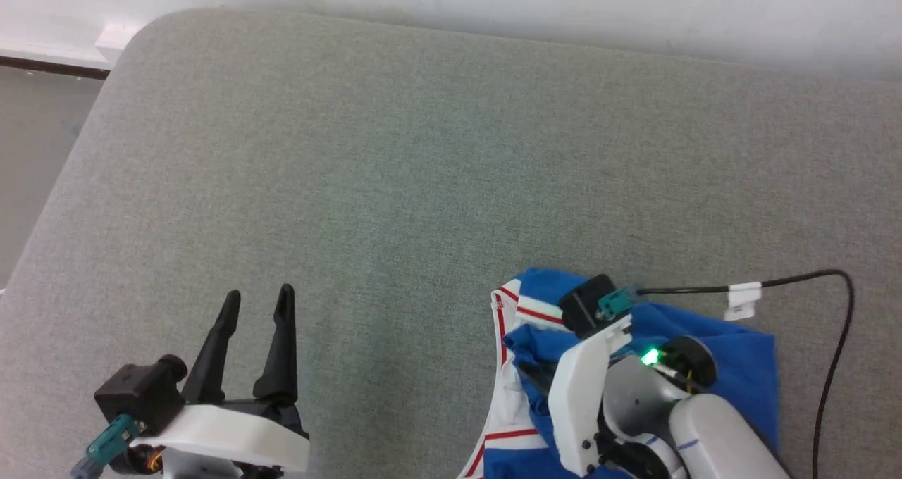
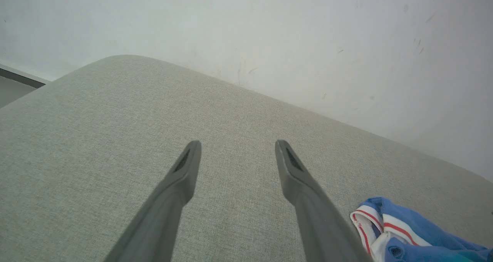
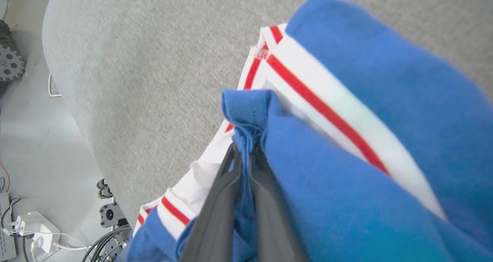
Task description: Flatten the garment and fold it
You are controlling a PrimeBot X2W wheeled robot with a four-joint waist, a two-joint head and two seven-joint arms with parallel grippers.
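So your right gripper (image 3: 244, 150) has its jaws clenched tight on a bunched-up fold of blue fabric from the garment (image 1: 733, 366). The shirt's lying in a crumpled heap on the near right part of the grey fabric-covered table (image 1: 394, 148), with the red-and-white striped trim showing along its left side and some white fabric poking out underneath. Your left gripper (image 1: 258, 294) is well off to the left over bare table, jaws spread wide with nothing between them. There's a black cable (image 1: 838, 352) with a white tag looping just right of the shirt.
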